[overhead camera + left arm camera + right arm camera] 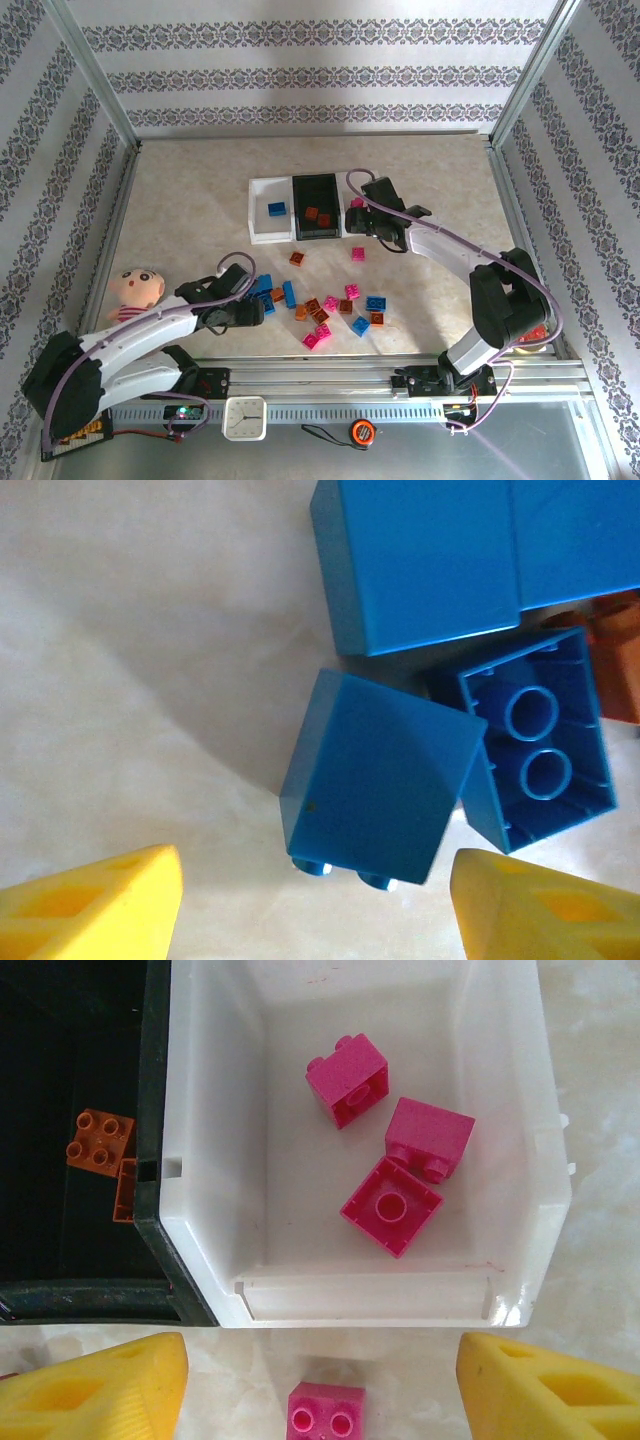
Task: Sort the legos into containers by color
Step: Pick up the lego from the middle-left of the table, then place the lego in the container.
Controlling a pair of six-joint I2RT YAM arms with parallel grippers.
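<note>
The left claw is spread over a blue brick lying on its side on the bench, with a second blue brick just beside it, hollow side up. Loose legos in blue, orange-brown and pink scatter mid-bench. The left bin holds one blue, the black bin orange-brown ones, the right bin three pink. The right claw is spread astride a pink brick just outside it.
</note>
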